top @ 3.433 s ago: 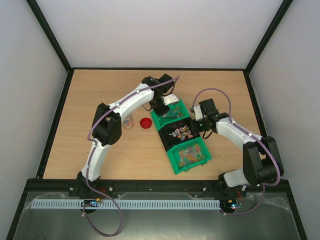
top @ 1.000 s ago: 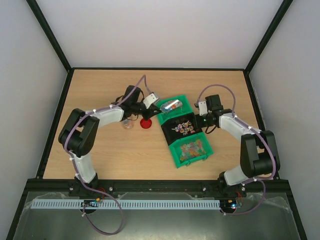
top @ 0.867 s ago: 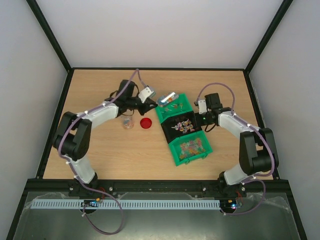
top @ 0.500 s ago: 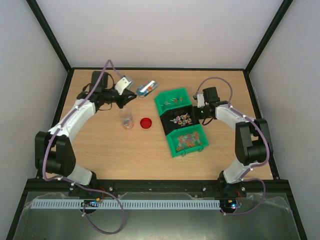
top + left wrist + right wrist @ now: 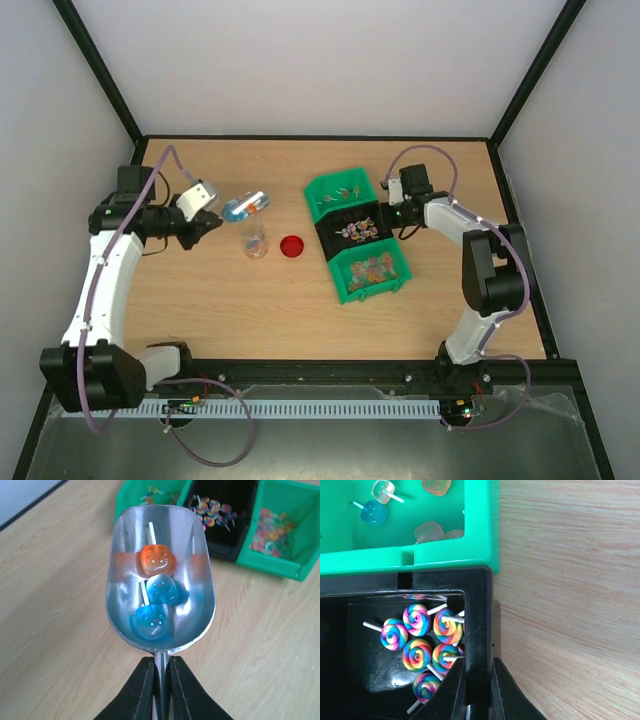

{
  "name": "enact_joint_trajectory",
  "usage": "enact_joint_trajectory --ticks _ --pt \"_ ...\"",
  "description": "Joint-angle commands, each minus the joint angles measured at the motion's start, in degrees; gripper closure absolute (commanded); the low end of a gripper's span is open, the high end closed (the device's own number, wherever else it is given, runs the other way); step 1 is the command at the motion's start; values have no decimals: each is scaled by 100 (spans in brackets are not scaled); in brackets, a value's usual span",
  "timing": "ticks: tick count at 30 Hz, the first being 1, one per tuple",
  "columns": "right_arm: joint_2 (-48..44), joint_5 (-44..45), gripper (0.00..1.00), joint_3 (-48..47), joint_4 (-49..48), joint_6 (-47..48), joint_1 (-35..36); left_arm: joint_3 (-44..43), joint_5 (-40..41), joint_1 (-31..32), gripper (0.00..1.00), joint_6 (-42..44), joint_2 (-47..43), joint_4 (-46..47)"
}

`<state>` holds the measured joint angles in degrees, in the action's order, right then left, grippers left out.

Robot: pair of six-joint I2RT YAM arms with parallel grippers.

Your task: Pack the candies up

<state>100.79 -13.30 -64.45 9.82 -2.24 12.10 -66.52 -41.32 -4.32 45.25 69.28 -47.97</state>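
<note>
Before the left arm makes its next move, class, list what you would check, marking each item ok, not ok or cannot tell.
1. Left end effector shut on the scoop handle: ok.
2. Three candies lie well inside the scoop, none at its lip: ok.
3. Clear cup upright and uncovered, red lid on the table beside it: ok.
4. Scoop mouth lined up over the cup: cannot tell; its height does not show.
5. Right end effector shut on the black bin wall: ok.

Overhead and wrist views share black bin [image 5: 328,238].
</note>
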Motion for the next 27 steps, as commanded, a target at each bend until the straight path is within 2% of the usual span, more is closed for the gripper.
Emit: enact_joint_trajectory --ticks 1,4,8,13,23,27 --pt "98 -72 93 -380 -439 -24 63 61 16 -264 98 957 -343 -1191" --pt "193 -115 91 -506 -411 -3 75 159 75 -444 98 1197 -511 -1538" --pt "270 -106 84 -610 -361 3 75 306 252 -528 98 1111 -616 -1503" --pt "336 -77 66 -730 -261 12 76 247 680 -531 98 970 -500 -1460" --pt "289 -42 42 -935 -48 59 70 -21 1140 -440 98 920 -138 -1642" --pt "237 -32 39 -981 -23 18 65 -230 1320 -385 98 879 79 -1689"
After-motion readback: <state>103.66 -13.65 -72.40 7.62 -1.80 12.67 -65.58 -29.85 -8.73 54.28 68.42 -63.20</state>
